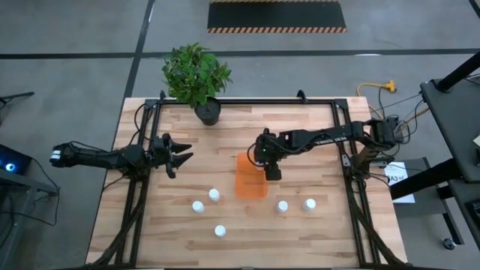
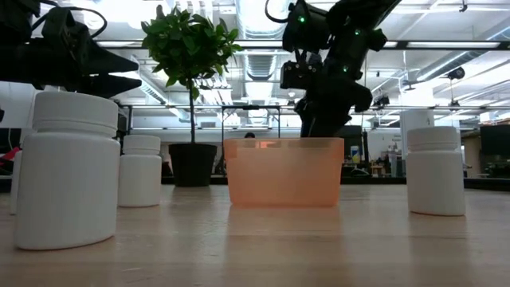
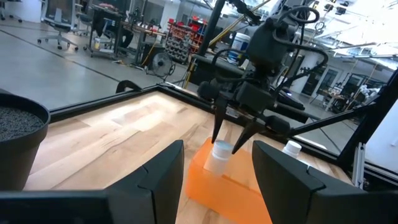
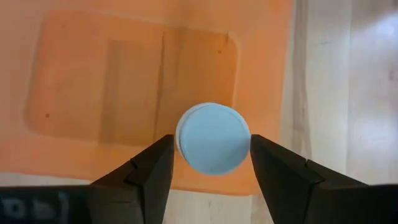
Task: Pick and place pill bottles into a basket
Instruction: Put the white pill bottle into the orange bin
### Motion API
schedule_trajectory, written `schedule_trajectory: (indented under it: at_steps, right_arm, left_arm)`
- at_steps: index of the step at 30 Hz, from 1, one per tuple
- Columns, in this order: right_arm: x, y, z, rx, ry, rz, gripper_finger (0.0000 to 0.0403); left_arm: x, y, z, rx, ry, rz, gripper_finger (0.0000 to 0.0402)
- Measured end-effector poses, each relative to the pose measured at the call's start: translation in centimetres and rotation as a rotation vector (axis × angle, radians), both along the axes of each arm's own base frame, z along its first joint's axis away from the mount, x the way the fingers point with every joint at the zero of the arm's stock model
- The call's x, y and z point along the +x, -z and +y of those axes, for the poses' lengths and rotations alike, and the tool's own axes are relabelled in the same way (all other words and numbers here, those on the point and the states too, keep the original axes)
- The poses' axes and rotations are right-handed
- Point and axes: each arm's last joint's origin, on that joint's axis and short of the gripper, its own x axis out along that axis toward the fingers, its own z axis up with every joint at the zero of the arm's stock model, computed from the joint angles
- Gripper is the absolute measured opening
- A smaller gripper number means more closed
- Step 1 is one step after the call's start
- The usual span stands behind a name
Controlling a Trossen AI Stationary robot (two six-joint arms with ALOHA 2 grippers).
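Note:
The orange basket (image 1: 250,185) sits at the table's middle; it also shows in the low view (image 2: 284,171). My right gripper (image 1: 268,166) points down over the basket's right part, shut on one white pill bottle (image 4: 213,138), which stands inside the basket (image 3: 219,157). Several other white bottles stand upright on the table: three to the basket's near left (image 1: 214,195) (image 1: 198,206) (image 1: 220,231) and two to its near right (image 1: 282,206) (image 1: 310,204). My left gripper (image 1: 182,154) is open and empty, left of the basket. My right gripper pinches the bottle's white cap (image 3: 222,148) between its two fingers (image 4: 155,168), on opposite sides of the cap's rim. The fingers come from above, pointing down. The bottle is upright with its lower part inside the basket; I cannot tell whether it stands on the floor.
A black pot with a green plant (image 1: 201,82) stands at the table's far edge, left of centre. Dark frame rails (image 1: 135,195) run along the table's left and right sides. Bare wood lies between my left gripper and the basket.

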Motion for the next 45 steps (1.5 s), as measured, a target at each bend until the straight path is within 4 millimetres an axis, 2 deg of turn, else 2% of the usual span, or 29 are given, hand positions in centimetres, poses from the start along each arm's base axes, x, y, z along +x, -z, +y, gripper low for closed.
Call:
schedule_trajectory:
  at_steps: [10,16,25,33,45]
  right_arm:
    - [-0.2,-2.6,0.2,0.047,0.059,0.084,0.0203]
    - [-0.9,-3.0,1.2,0.221,0.047,0.178,0.0203]
    - [-1.3,-3.4,5.5,0.362,-0.098,0.216,0.0203]
    - [-1.5,-4.3,9.5,0.372,-0.165,0.215,0.0203]
    - [-2.4,-4.3,13.1,0.331,-0.227,0.233,0.0203]
  left_arm:
    - [0.0,0.0,0.0,0.0,0.0,0.0,0.0173]
    - [0.0,0.0,0.0,0.0,0.0,0.0,0.0173]
    - [0.0,0.0,0.0,0.0,0.0,0.0,0.0173]
    - [0.0,0.0,0.0,0.0,0.0,0.0,0.0173]
    - [0.0,0.0,0.0,0.0,0.0,0.0,0.0173]
